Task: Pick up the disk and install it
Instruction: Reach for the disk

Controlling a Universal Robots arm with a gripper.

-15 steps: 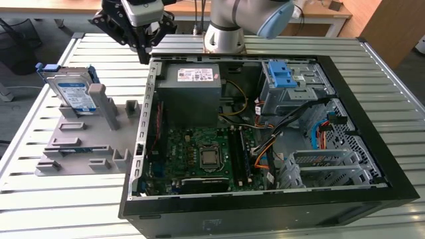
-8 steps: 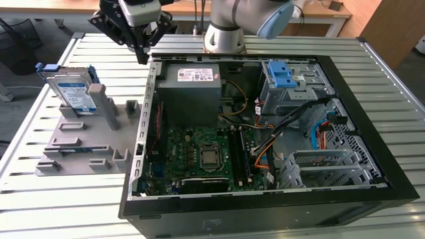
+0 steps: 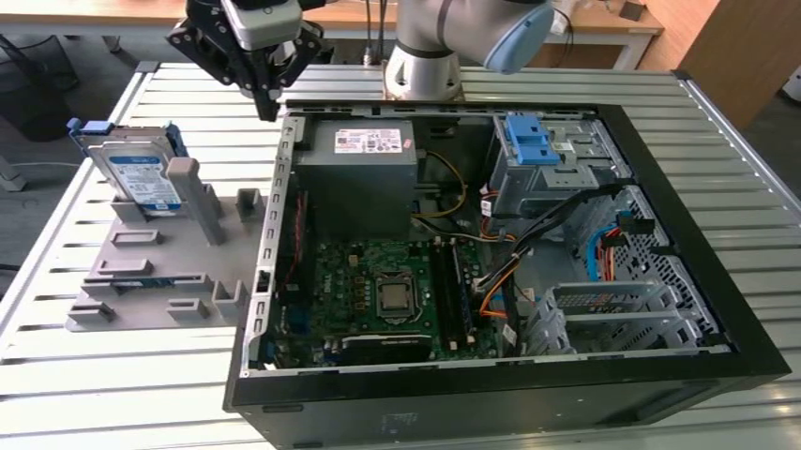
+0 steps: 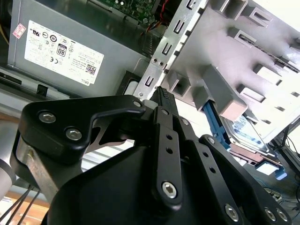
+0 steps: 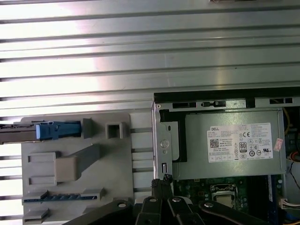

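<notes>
Over the slatted metal table (image 3: 75,375), just outside the open computer case (image 3: 501,403), hanging the gripper (image 3: 266,114) fingers-down beside the case wall nearest the grey power-supply box (image 3: 363,178). Pressing the jaws together, tip against tip, gripping nothing; showing as one closed black point in both wrist views. Seeing the disk (image 3: 141,178) standing upright on edge in a slot of the grey holder fixture (image 3: 150,248) at the exterior view's left, well apart from the gripper, its white-and-blue label facing outward and its blue carrier bracket framing it. Catching that bracket edge-on in the first wrist view, at the fixture's far end from the case. Showing, inside the case, the motherboard (image 3: 388,291) lying exposed and the metal cage with blue latches (image 3: 541,141) sitting in the far corner at the exterior view's right.
</notes>
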